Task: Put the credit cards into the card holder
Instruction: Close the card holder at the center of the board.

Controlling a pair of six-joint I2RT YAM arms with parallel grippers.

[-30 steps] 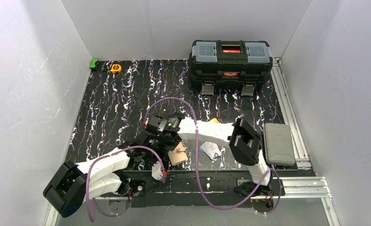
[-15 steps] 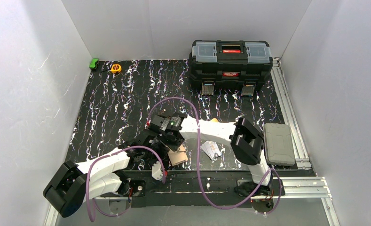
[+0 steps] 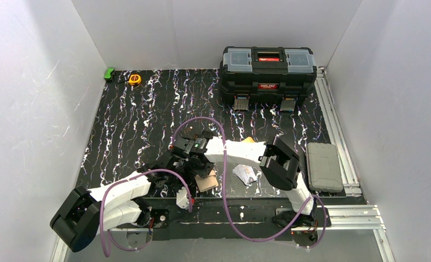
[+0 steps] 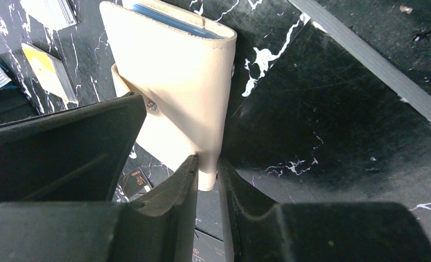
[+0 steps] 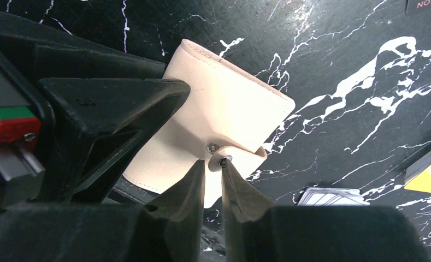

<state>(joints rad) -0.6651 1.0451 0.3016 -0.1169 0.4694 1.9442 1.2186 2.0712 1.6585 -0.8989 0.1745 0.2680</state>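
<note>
Just left of centre and low in the overhead view, the left gripper (image 4: 207, 162) is clamped on the closed lower edge of the card holder (image 4: 175, 82), whose open mouth points away from the fingers over the black marbled table (image 3: 136, 125). One light blue card (image 4: 166, 13) sits in that mouth, with only its edge showing. Close against it, the right gripper (image 5: 213, 164) has its fingers nearly together, with the snap tab (image 5: 240, 155) at their tips. I cannot tell whether they actually pinch it.

Further right, a fanned stack of silver-white cards (image 3: 244, 173) lies flat on the table. A little right of it and higher in the frame is the orange-yellow card (image 3: 249, 140), partly hidden by the right arm.

By count there are several cards, one in the holder and the rest outside it, and a single holder.

The holder looks light and soft and will likely flex or sag under a push. Holding it by the folded edge, as now, seems the sound choice because it leaves the mouth free. The cards look thin, stiff and slick. Lying flat, they offer little to grip, so each probably has to be taken by one edge and fed in straight, or it may catch on the soft lip.
</note>
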